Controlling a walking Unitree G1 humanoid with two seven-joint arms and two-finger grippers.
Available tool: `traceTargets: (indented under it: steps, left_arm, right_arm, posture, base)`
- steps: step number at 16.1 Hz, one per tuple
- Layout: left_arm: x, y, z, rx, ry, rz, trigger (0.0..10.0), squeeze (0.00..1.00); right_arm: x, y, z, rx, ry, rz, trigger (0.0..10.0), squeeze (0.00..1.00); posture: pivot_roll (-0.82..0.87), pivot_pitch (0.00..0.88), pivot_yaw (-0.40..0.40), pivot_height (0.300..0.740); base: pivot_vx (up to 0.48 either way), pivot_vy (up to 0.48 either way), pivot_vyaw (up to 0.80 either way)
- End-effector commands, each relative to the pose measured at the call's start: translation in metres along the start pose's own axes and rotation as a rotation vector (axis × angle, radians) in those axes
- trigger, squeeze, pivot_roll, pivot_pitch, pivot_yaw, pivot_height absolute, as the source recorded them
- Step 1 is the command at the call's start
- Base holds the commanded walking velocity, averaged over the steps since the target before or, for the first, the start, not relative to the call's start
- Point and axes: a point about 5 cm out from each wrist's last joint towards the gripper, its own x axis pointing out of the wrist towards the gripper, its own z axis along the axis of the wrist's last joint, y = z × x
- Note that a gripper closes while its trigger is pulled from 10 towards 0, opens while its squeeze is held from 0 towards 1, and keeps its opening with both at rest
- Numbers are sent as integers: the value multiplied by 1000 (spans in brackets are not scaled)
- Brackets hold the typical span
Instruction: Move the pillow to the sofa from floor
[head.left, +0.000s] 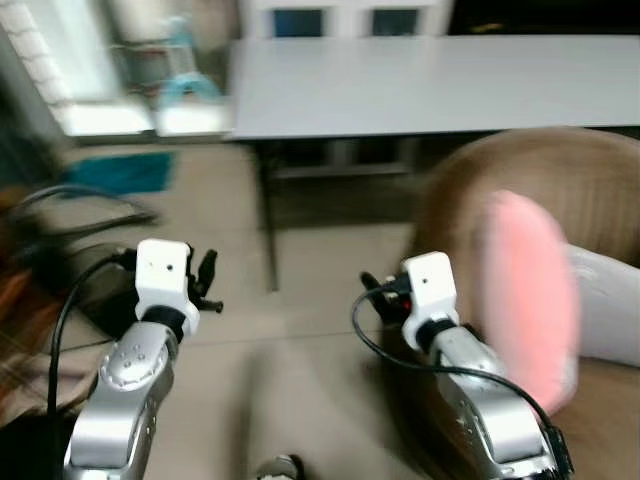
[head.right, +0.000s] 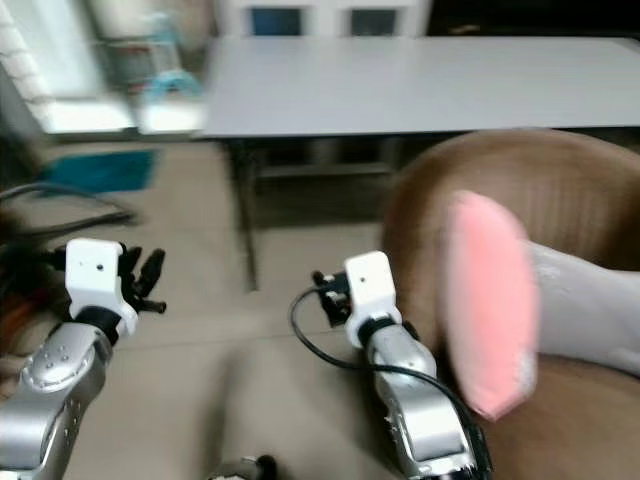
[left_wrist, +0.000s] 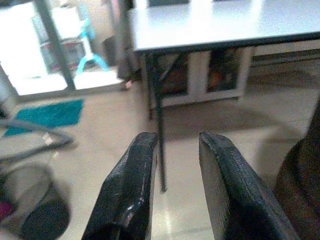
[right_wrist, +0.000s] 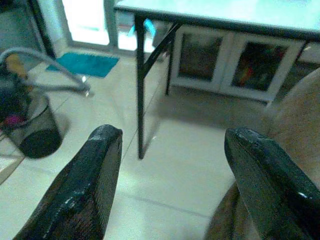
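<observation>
A pink pillow (head.left: 525, 300) stands on edge on the brown sofa chair (head.left: 560, 170) at the right, leaning against a pale grey cushion (head.left: 605, 300). My right gripper (head.left: 380, 292) hovers just left of the chair, level with the pillow's lower half and apart from it. It is open wide with nothing between its fingers (right_wrist: 95, 165). My left gripper (head.left: 205, 280) is raised over the tiled floor further left. It is open by a narrow gap, and its fingers (left_wrist: 137, 170) hold nothing. The head views are blurred.
A long grey table (head.left: 430, 85) on thin black legs (head.left: 268, 230) stands behind, close to the chair. A dark bin (right_wrist: 35, 132), a grey hose (head.left: 90, 195) and a teal mat (head.left: 120, 172) lie at the left. Open tiled floor lies between my arms.
</observation>
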Motion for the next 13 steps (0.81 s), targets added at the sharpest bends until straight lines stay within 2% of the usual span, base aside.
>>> traceTargets:
  steps: [1, 2, 5, 8, 10, 11, 12, 13]
  left_arm:
    - [0, -3, 5, -19, -7, -22, 10000, 0]
    - [0, -4, 8, -29, -24, -38, 10000, 1000]
    - [-1, -11, 12, -3, -41, -83, 10000, 1000]
    - [-1, -11, 16, 40, -69, -72, 10000, 1000]
    - [-1, -10, 14, 37, -69, -70, 10000, 1000]
    - [-2, -9, 13, 41, -64, -69, 10000, 1000]
    - [-2, -9, 12, 42, -61, -69, 10000, 1000]
    - [-3, -10, 11, 40, -59, -73, 10000, 1000]
  right_arm:
    - [1, 3, 4, 24, -19, 8, 10000, 0]
    - [1, 3, 3, 61, -18, 8, 10000, 1000]
    - [0, 3, 2, 59, -19, 15, 10000, 1000]
    - [-1, 2, 0, 57, -18, 11, 10000, 1000]
    - [-2, 1, -3, 9, -1, -14, 10000, 1000]
    - [-2, 1, -5, -2, 9, -20, 10000, 86]
    - [-3, 1, -5, 1, 10, -20, 10000, 86]
    - [-4, 1, -6, 5, 11, -18, 10000, 0]
  posture:
    - [52, 5, -1, 740]
    - [53, 5, 1, 740]
    - [51, 1, 1, 740]
    - [49, 0, 1, 740]
    - [38, 0, 5, 740]
    - [34, 0, 7, 740]
    - [34, 0, 7, 740]
    - [32, 0, 7, 740]
  base:
    - [0, 0, 794]
    - [0, 0, 794]
    - [0, 0, 779]
    - [0, 0, 779]
    - [364, 0, 387]
    - [435, 0, 0]
    - [435, 0, 0]
    - [461, 0, 0]
